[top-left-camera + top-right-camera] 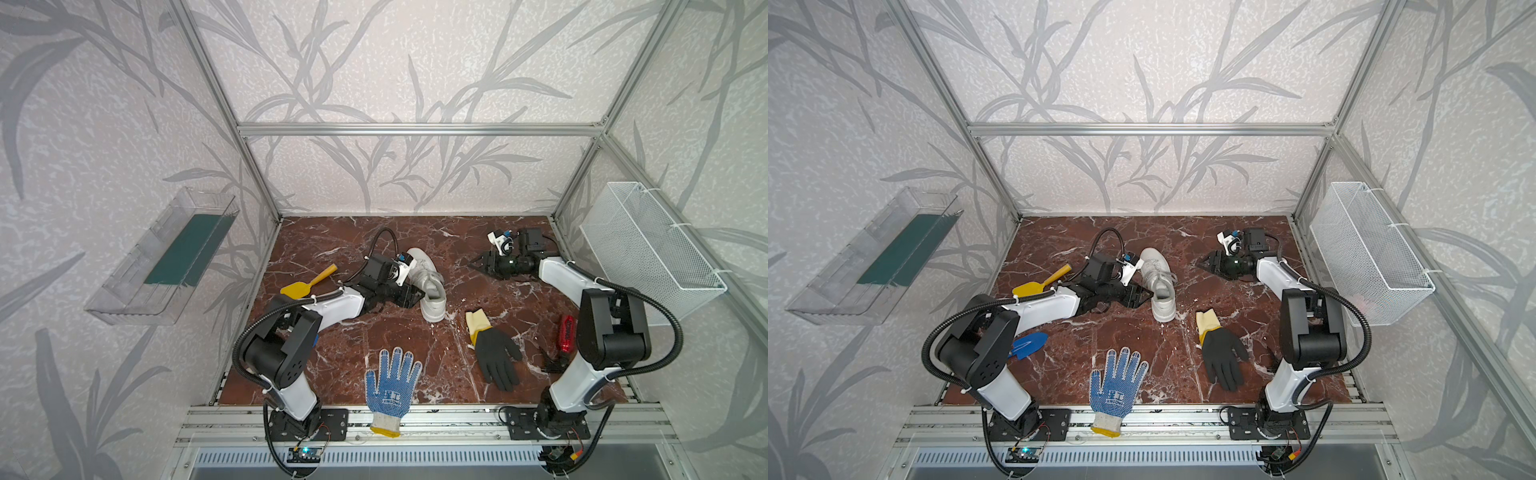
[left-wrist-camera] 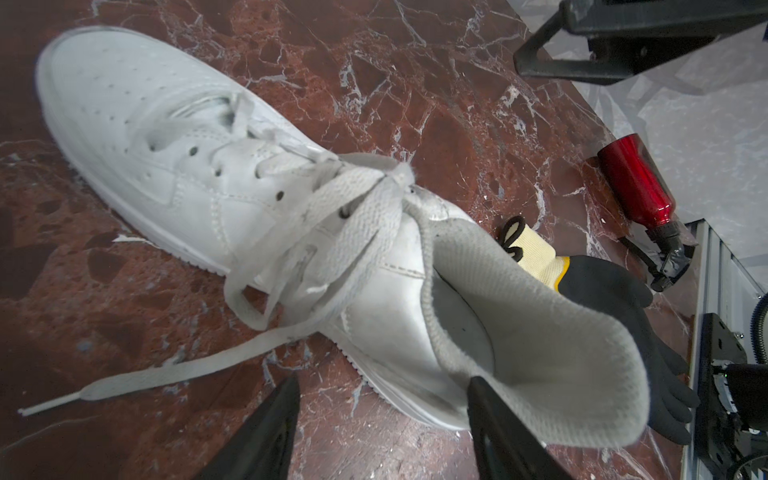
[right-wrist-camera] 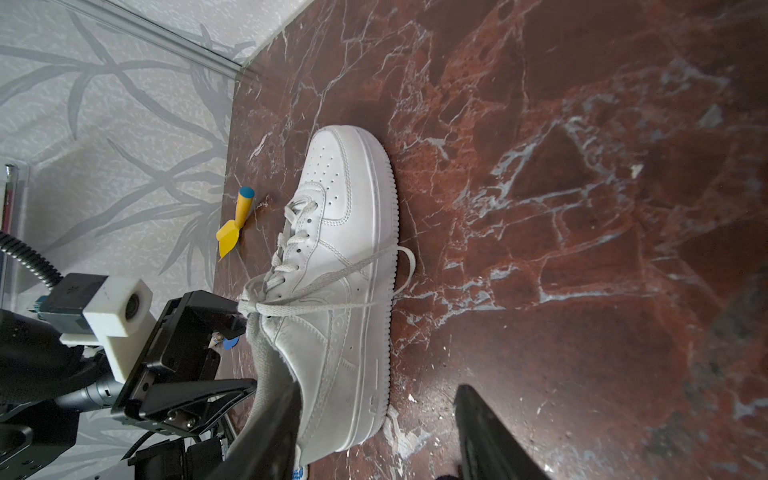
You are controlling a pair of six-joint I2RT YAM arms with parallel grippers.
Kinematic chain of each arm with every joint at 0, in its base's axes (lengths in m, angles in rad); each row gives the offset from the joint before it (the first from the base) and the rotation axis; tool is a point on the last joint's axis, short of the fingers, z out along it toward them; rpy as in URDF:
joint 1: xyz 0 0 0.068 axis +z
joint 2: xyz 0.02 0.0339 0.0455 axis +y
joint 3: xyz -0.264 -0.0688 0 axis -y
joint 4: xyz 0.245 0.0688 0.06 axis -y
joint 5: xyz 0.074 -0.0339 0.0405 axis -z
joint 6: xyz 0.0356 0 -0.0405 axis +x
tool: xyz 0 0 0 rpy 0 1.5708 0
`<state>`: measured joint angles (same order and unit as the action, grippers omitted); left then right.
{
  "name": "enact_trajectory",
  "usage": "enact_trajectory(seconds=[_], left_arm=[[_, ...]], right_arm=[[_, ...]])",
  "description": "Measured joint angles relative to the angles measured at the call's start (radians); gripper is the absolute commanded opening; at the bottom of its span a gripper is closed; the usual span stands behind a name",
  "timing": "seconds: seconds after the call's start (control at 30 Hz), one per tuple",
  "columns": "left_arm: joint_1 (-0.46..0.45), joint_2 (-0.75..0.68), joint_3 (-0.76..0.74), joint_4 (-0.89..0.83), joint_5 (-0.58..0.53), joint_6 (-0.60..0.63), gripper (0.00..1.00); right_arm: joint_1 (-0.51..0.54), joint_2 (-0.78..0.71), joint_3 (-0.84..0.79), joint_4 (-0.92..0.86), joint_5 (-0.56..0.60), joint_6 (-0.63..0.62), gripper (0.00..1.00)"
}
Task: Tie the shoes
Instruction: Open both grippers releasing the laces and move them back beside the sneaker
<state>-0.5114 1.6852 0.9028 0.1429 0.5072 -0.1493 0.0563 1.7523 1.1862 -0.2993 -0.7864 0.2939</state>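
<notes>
Left gripper (image 1: 417,297), jaws apart and empty, sits at the shoe's (image 1: 432,291) side mid-table in both top views; right gripper (image 1: 475,264), also apart and empty, stands well away.

Left wrist: 1 finger beside the sole, 1 at the heel collar; laces (image 2: 365,199) loosely crossed.

Right wrist: 1 loop drapes over the sole.

Matt leather sneaker (image 2: 166,145) — glossy marble tabletop (image 2: 457,124)

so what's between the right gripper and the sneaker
Nothing but bare marble table. Both top views show the right gripper standing apart from the sneaker. In the right wrist view, a lace loop drapes over the sole on that side.
</notes>
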Motion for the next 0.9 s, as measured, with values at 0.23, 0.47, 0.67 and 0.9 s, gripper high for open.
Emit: enact_trajectory(seconds=[0.23,0.47,0.67,0.9], left_arm=[[0.050,-0.066,0.000,-0.164,-0.065,0.158,0.62],[0.092,-0.059,0.135,-0.389,-0.148,0.436,0.56],[0.129,-0.006,0.227,-0.480,-0.127,0.670,0.58],[0.212,0.062,0.260,-0.555,-0.026,0.825,0.61]], right_arm=[[0.060,0.047,0.148,-0.085,0.016,-0.090,0.60],[0.086,0.094,0.240,-0.160,0.051,-0.109,0.60],[0.119,0.135,0.200,-0.167,0.044,-0.024,0.60],[0.196,0.127,0.009,-0.070,-0.023,0.129,0.61]])
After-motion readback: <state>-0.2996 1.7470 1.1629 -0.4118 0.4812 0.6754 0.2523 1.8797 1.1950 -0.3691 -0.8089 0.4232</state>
